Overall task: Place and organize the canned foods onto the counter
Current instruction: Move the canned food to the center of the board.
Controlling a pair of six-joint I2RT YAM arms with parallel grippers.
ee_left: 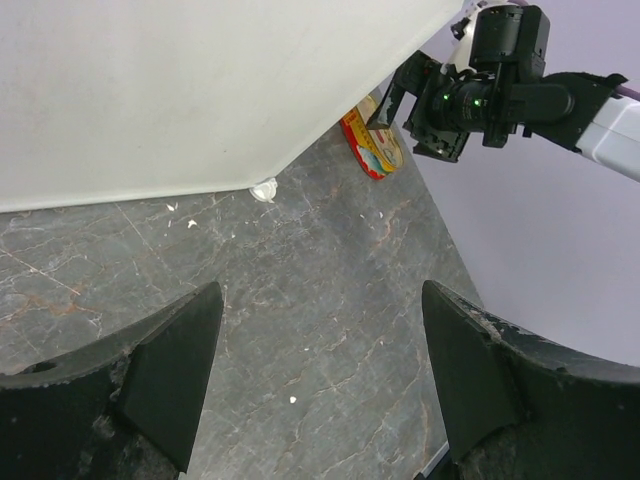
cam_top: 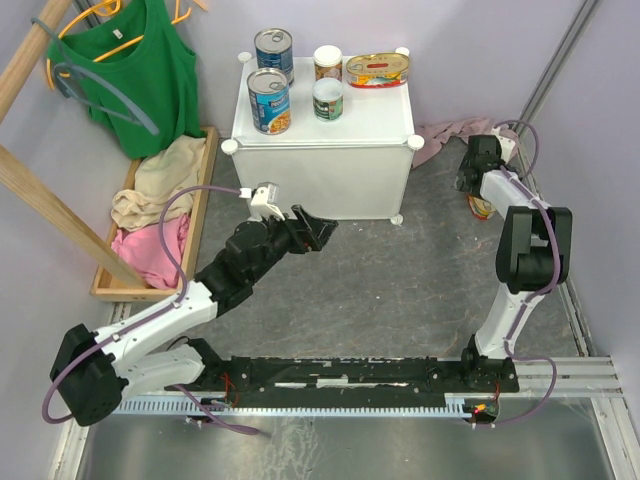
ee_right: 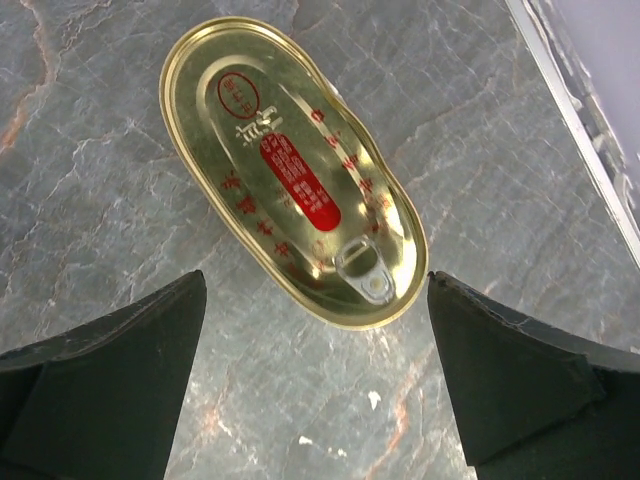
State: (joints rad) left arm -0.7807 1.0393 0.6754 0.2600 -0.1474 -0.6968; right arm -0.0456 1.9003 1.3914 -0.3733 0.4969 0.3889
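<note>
The white counter (cam_top: 370, 125) holds two tall blue-label cans (cam_top: 269, 100), two small white-topped cans (cam_top: 328, 99) and one flat gold oval tin (cam_top: 377, 69). The second gold oval tin (ee_right: 296, 171) lies flat on the grey floor at the right wall; it also shows in the top view (cam_top: 481, 208) and the left wrist view (ee_left: 371, 147). My right gripper (ee_right: 318, 330) is open just above the tin, its near end between the fingertips, not touching. My left gripper (ee_left: 320, 345) is open and empty over the floor in front of the counter (ee_left: 200, 90); it also shows in the top view (cam_top: 318, 230).
A wooden tray (cam_top: 205, 190) of clothes stands left of the counter, with a green top (cam_top: 145, 70) on a hanger above it. A pink cloth (cam_top: 450, 132) lies on the floor right of the counter. The right wall (cam_top: 600, 150) is close to the right arm.
</note>
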